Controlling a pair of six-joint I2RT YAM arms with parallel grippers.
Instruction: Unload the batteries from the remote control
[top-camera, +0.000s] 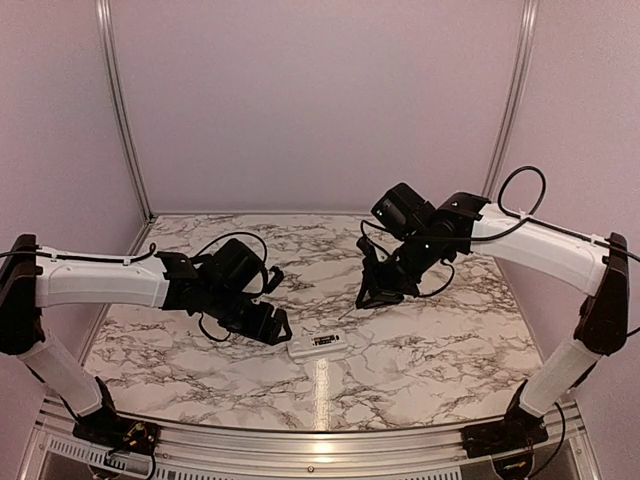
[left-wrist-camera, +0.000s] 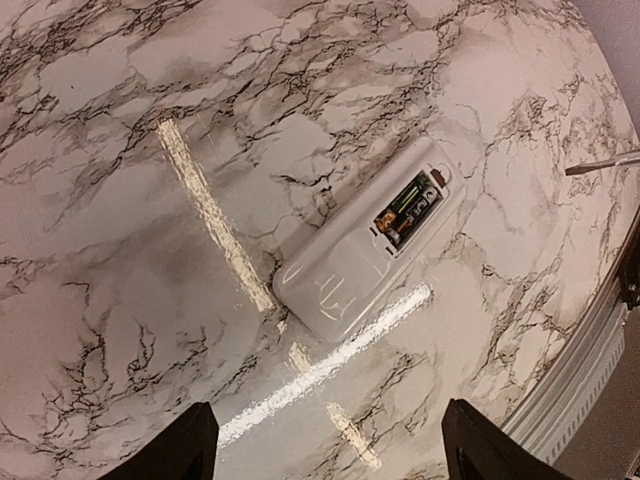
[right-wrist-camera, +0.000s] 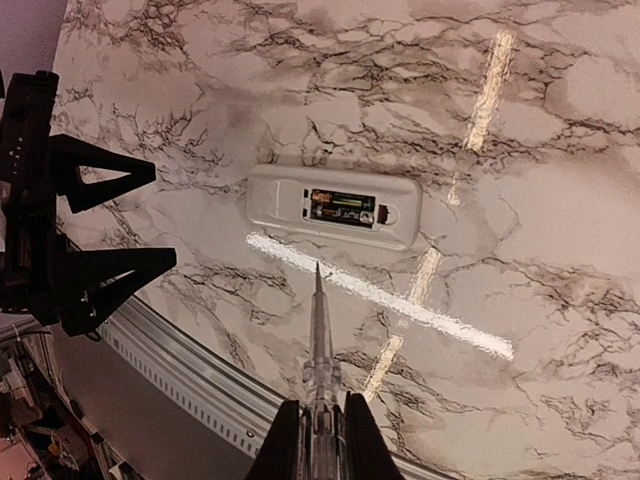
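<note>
- Remote control (top-camera: 318, 345): lies flat on the marble table (top-camera: 450, 350), close to the front edge and about midway across it. Its back face is up.
- Batteries (right-wrist-camera: 342, 205): seated in the exposed dark and orange recess (left-wrist-camera: 408, 208) toward one end of the handset. One cannot be clearly told from the other.
- Left gripper (left-wrist-camera: 328, 420): just left of the remote, above the table. It is released, with the fingers (left-wrist-camera: 180, 450) spread wide and clear of the handset.
- Right gripper (right-wrist-camera: 320, 420): farther back, to the right. It is clenched on a thin pale stick (right-wrist-camera: 318, 320). The stick's tip points at the remote's long edge and ends just short of it in the wrist view.
</note>
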